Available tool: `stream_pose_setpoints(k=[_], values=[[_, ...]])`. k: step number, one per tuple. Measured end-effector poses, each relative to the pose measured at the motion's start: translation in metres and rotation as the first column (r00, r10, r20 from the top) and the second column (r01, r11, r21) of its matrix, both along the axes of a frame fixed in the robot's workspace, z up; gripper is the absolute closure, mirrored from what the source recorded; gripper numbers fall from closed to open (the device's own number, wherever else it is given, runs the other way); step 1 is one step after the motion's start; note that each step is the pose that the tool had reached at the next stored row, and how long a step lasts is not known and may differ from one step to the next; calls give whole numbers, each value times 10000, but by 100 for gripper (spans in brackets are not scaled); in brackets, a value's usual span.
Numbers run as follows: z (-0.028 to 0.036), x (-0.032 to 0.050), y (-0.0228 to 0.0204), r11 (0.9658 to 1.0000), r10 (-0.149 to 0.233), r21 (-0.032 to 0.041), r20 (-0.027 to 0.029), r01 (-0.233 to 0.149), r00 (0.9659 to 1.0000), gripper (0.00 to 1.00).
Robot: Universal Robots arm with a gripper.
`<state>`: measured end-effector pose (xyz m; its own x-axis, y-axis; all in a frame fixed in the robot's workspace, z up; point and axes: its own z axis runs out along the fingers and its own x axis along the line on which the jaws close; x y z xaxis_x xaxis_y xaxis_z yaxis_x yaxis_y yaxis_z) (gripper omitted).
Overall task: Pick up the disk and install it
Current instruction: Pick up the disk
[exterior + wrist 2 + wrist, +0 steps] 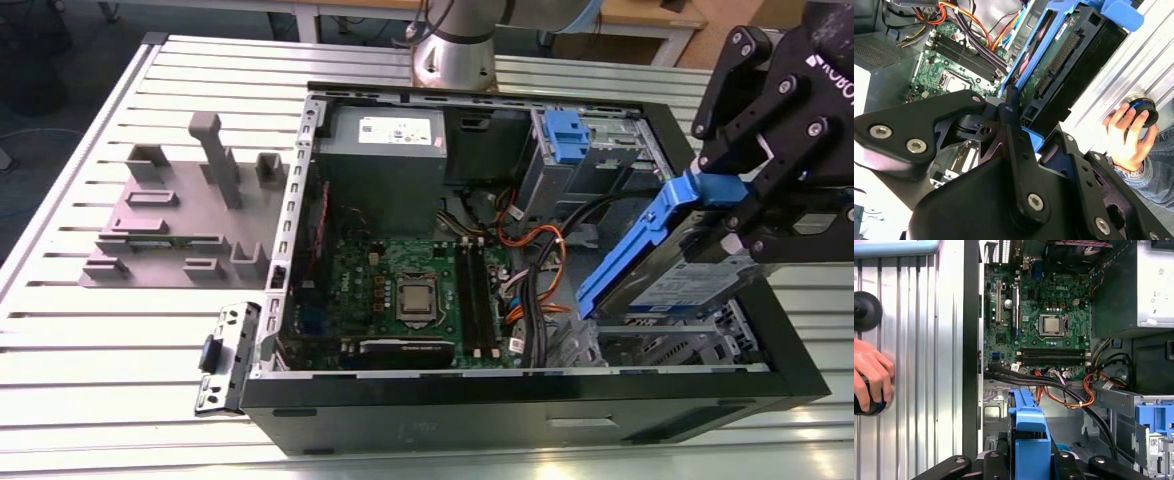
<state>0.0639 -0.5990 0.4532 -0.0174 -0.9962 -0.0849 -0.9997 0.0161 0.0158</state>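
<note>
Exterior view first: the disk (681, 275) is seen held tilted above the open case (534, 400), at its corner on the exterior view's right, the blue bracket edge uppermost and the white-and-blue label facing outward. It is clamped in the gripper (747, 215), whose black links are closed about the upper end of the bracket; in the second wrist view the disk (1064, 65) is shown with its connector side exposed, and in the first wrist view the bracket (1029, 440) is seen between the links. Below the disk a metal bay (667, 345) is seen, judged to be the likely seat, though that cannot be confirmed. Beside it, orange and black cables (534, 270) are draped across the floor of the case, next to the motherboard (400, 290). For the step in hand, judged to be the carrying-in of the disk, the drive would best be levelled to the bay, kept clear of the cables, and lowered without being forced against the case wall. A grey power supply (384, 140) and a second blue latch (567, 135) lie at the far side. A person's hand (1126, 135) is seen resting on a round black knob (1140, 107) on the slatted table (80, 330), well apart from the disk.
</note>
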Motion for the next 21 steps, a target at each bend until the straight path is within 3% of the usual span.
stream_pose_setpoints(k=[15, 21], values=[[-23, 120, 4, 10000, 0, 1, 0, 0, 10000, 64], [-52, 151, 29, 10000, 0, 0, 0, 0, 10000, 64]])
